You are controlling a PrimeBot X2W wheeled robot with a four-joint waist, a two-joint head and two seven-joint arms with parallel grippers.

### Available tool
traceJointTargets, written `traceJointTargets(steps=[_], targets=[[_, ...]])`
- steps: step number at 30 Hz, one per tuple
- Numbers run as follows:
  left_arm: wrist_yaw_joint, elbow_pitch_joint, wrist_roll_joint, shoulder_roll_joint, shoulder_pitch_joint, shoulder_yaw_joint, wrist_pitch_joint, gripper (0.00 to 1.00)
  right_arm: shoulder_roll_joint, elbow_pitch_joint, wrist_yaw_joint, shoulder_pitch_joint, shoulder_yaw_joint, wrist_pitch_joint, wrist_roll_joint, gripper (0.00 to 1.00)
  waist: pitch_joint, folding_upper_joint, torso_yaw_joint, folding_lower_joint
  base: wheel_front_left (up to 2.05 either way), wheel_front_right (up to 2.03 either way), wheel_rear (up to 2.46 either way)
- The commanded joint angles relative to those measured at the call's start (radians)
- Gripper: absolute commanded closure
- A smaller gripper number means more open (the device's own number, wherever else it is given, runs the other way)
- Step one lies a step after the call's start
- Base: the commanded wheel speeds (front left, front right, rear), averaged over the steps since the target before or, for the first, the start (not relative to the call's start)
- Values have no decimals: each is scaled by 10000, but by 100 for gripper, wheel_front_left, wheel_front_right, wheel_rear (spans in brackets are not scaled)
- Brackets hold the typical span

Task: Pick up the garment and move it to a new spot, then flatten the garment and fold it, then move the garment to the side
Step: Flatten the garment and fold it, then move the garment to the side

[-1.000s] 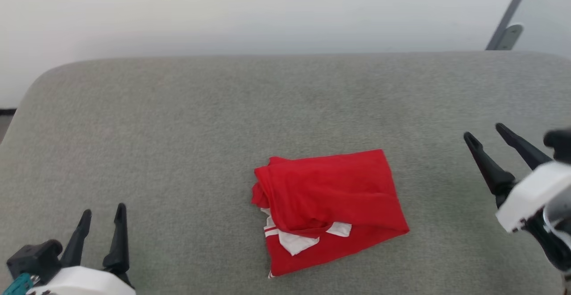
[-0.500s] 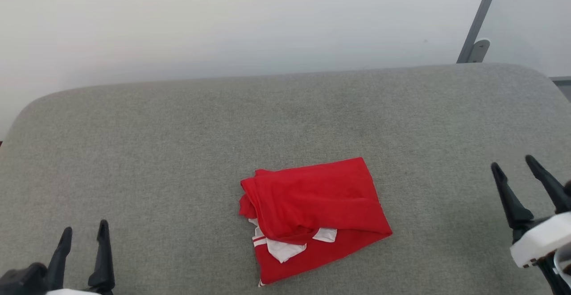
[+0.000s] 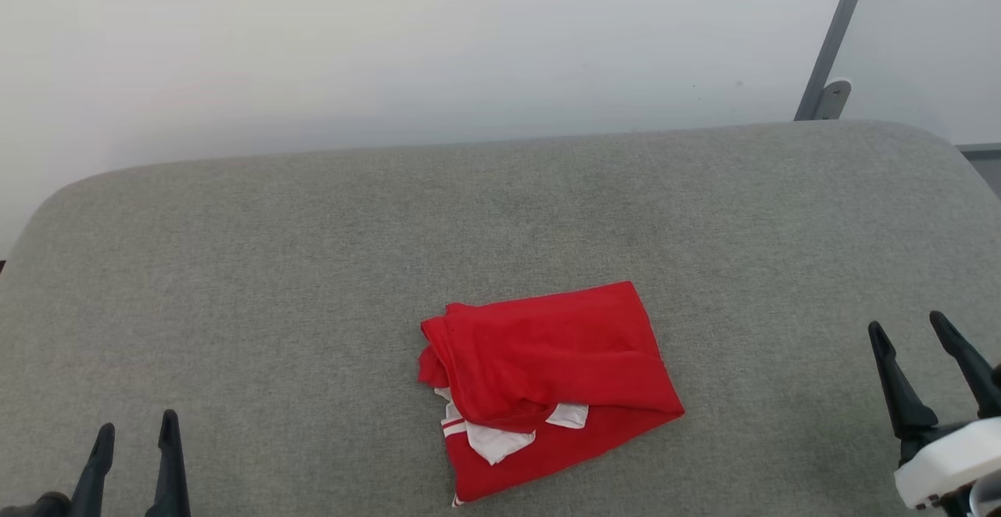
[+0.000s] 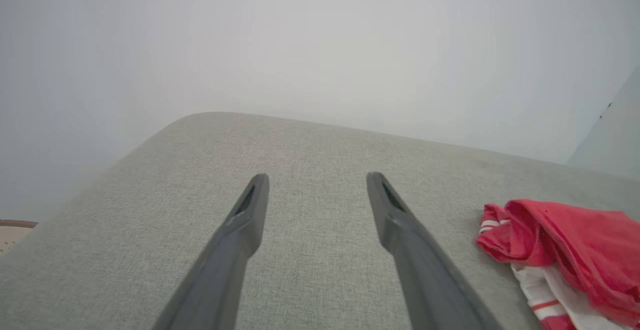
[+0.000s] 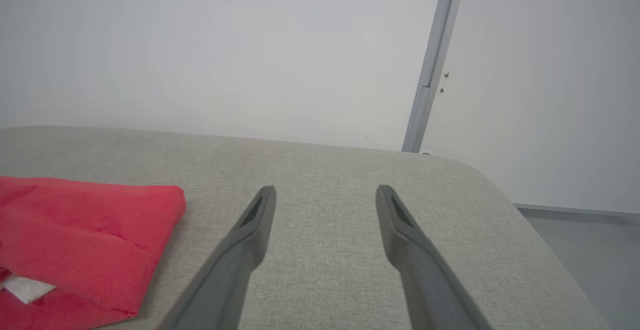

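The garment (image 3: 547, 380) lies folded into a rough rectangle on the grey cushion (image 3: 313, 267), bright red with white bands peeking out at its near left corner. It shows at the right edge of the left wrist view (image 4: 565, 245) and at the left of the right wrist view (image 5: 85, 235). My left gripper (image 3: 134, 435) stands open at the lower left, well away from the cloth. At the lower right my right gripper (image 3: 907, 329) is open too, nothing between its fingers, apart from the garment's right edge.
A pale wall (image 3: 391, 48) rises behind the cushion. A grey metal post (image 3: 833, 40) with a bracket stands at the back right. The cushion's rounded corners fall off at the far left and right; grey floor (image 5: 590, 240) lies beyond the right end.
The head camera has tilted, so the whole picture shifted down and left. Both grippers have drawn back toward the near edge, still open. The garment lies as before.
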Motion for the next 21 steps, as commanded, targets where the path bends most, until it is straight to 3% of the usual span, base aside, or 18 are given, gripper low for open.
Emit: traceJointTargets(steps=[1,12,21], targets=[[-82,44,163,-100,-15,104,-64,0,104,-122,0,165,-79,-42,-78,0,-7,0,17,0,0,0,0],[-598,336,754,-950,-250,721,-65,0,702,-606,0,853,-617,-44,-392,0,-58,0,149,0,0,0,0],[-670,459,968,-1119,-388,732,-65,0,885,-669,0,973,-631,-45,-488,0,-39,0,221,0,0,0,0]])
